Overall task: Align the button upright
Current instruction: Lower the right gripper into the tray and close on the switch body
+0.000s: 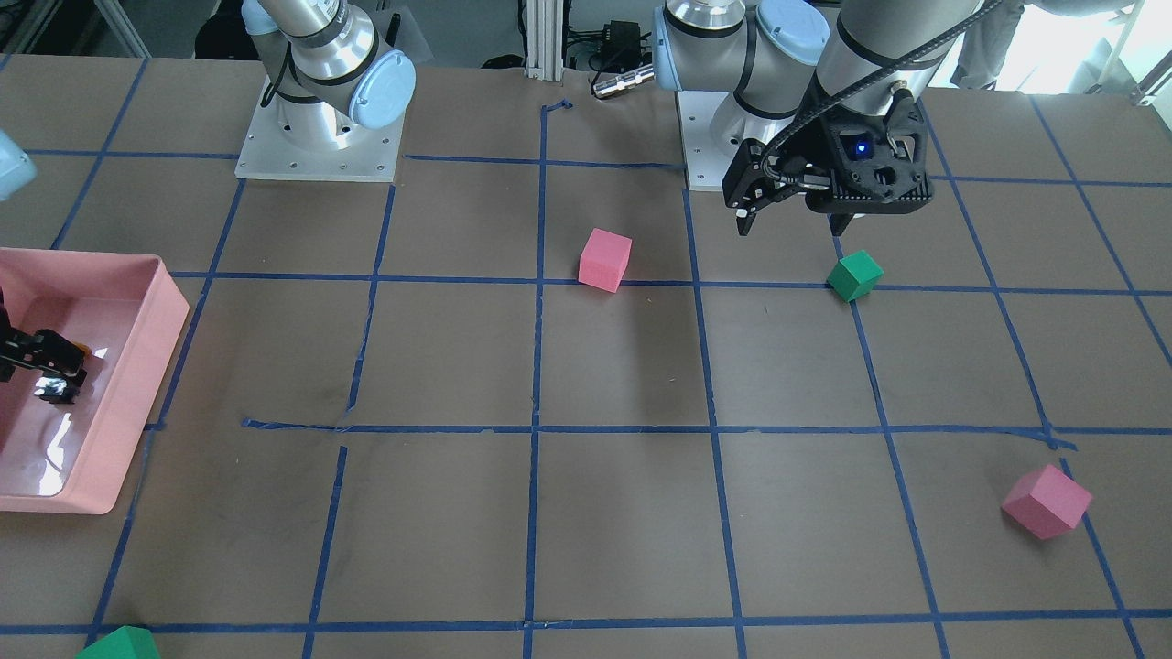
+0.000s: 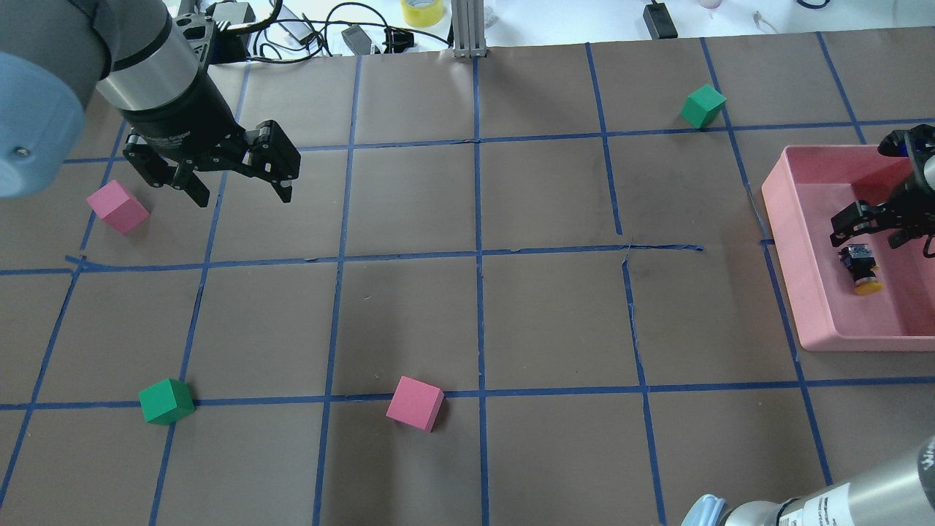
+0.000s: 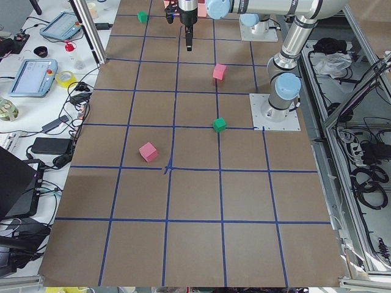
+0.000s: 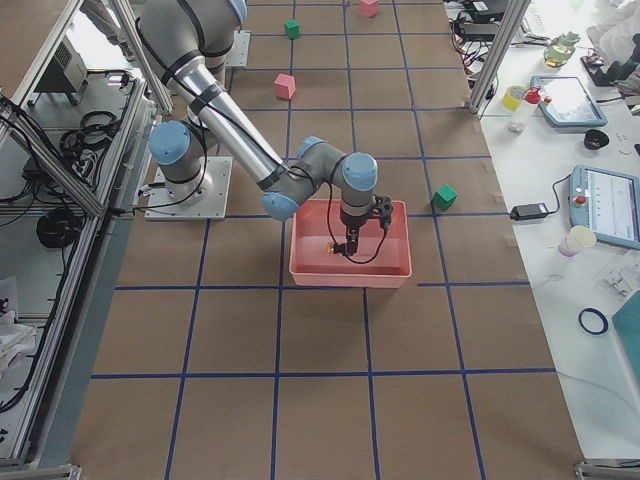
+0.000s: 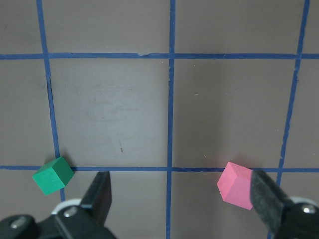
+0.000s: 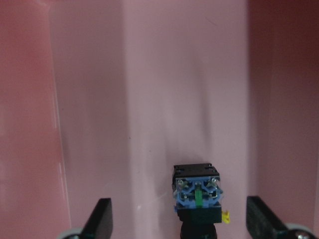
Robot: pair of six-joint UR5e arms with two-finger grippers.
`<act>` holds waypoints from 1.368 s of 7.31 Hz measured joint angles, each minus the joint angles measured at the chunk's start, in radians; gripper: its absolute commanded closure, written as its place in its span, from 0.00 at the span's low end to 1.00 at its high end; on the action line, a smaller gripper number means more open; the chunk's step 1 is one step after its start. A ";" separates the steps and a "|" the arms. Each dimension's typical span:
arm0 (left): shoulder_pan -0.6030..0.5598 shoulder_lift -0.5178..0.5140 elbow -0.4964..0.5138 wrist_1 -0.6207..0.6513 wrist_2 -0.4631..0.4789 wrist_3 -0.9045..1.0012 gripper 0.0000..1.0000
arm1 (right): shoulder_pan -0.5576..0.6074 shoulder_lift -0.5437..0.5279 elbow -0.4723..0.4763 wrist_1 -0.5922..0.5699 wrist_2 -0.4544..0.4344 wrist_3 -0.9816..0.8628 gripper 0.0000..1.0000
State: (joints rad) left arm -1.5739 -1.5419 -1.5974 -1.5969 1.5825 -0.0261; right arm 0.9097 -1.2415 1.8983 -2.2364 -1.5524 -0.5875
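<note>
The button lies on its side on the floor of the pink tray, at the table's end on the robot's right. In the overhead view its yellow cap points toward the robot and its black body away. The right gripper hangs over it with the fingers spread wide, one on each side and neither touching it. In the right wrist view we see the blue and green base end of the button, a little right of the midline between the fingers.

We judge the step in hand to be the approach for the grasp. To do it well, we shift slightly so the button sits midway between the fingers. We then come straight down and close on the flat black sides of the body, not on the round cap, which would likely slip. We grip near the base end, so that tipping the wrist brings the cap up and leaves the base free to meet the floor. We cannot tell from these views how high the fingertips are above the tray floor, so the descent should be slow. We also keep clear of the tray wall.

The left gripper is also spread open and empty, above the table near a pink cube and well apart from the tray.
</note>
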 measured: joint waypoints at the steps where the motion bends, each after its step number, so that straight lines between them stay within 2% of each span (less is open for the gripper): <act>1: 0.000 0.000 0.000 0.000 -0.001 0.000 0.00 | 0.000 0.002 0.000 0.000 -0.004 0.000 0.05; 8: -0.003 -0.003 -0.002 -0.001 -0.001 0.005 0.00 | 0.000 0.043 0.000 -0.014 0.010 0.001 0.04; 9: -0.005 -0.004 -0.002 -0.003 -0.001 0.006 0.00 | 0.000 0.048 0.000 -0.014 0.010 0.001 0.11; 10: -0.006 -0.004 -0.002 -0.003 -0.001 0.006 0.00 | 0.000 0.051 0.001 -0.013 0.007 0.001 0.32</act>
State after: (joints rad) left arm -1.5794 -1.5461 -1.5998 -1.5996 1.5819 -0.0197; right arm 0.9097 -1.1904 1.8990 -2.2494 -1.5450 -0.5863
